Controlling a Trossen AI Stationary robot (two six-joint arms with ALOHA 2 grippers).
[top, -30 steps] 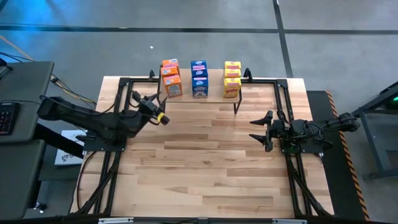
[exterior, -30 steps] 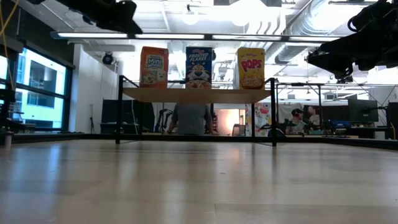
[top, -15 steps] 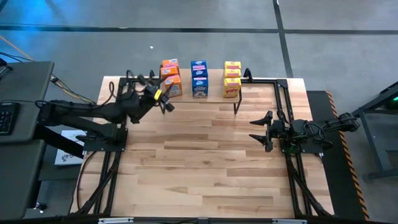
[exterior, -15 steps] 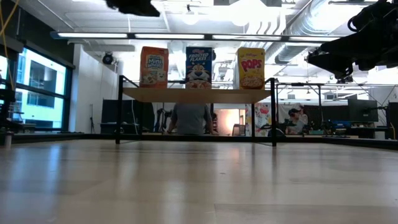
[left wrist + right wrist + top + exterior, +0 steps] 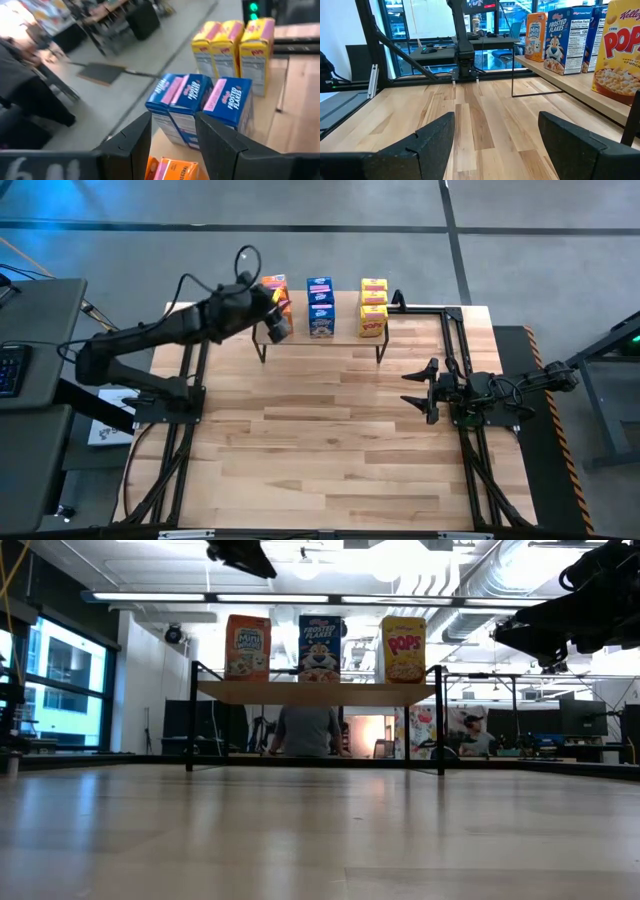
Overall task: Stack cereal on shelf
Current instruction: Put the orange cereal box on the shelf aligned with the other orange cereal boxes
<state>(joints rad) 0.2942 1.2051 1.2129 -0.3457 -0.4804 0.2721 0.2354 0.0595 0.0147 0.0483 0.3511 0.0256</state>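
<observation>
The low light-wood shelf on thin black metal legs stood at the top centre of the overhead frame, at the far edge of the large pale wooden counter. On it, the small cardboard cereal boxes were grouped by colour in three rows running front to back: orange-red boxes at left, blue boxes in the middle, yellow boxes at right. This arrangement kept like products together, printed fronts facing the counter, as the table-level view showed.

The left gripper hovered above the orange-red row, in the upper left of the overhead frame. Its wrist view looked down past two moderately parted dark fingers onto the blue boxes and the tops of orange-red boxes; nothing was held between them. Judged from this, the gripper was moving up to the row.

The right gripper waited at centre right, wide open and empty, well apart from the shelf.
</observation>
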